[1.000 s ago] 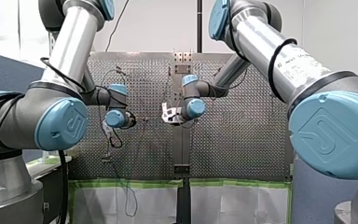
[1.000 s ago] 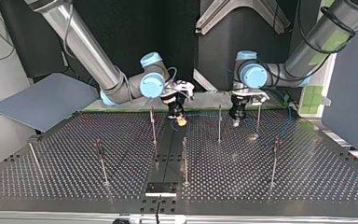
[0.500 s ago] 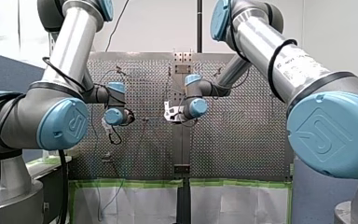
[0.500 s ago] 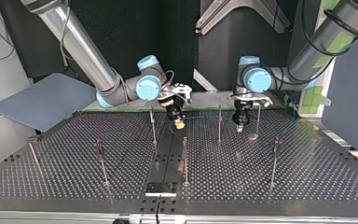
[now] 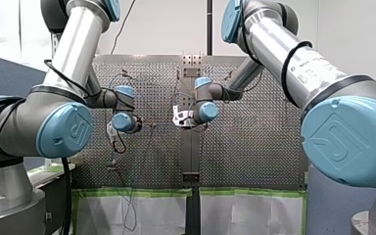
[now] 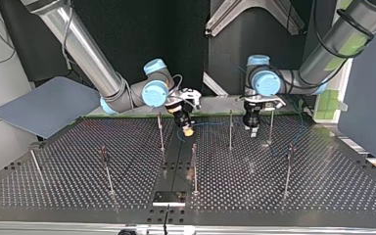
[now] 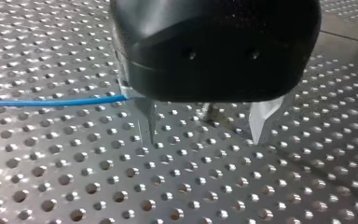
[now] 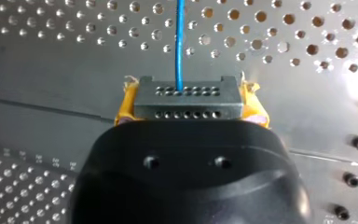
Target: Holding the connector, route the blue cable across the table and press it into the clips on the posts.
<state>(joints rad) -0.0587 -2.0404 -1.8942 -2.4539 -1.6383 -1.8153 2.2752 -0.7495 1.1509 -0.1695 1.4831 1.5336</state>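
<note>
Between the yellow pads (image 8: 123,109) of my right hand (image 8: 189,109) sits the grey connector (image 8: 186,93), clamped, with the blue cable (image 8: 180,42) leaving its face straight ahead over the bench (image 7: 98,186). My judgement is that, drawn taut, so thin a line could ride past the clips or strain at the connector. Farther on, past the nearest of the posts (image 6: 230,129), it meets my left hand (image 7: 204,137) just beside one of its metal fingers (image 7: 150,123), which stand apart, gripping nothing visible.

Cable (image 8: 180,42) ahead of connector (image 8: 188,98), over table (image 8: 51,93)
</note>
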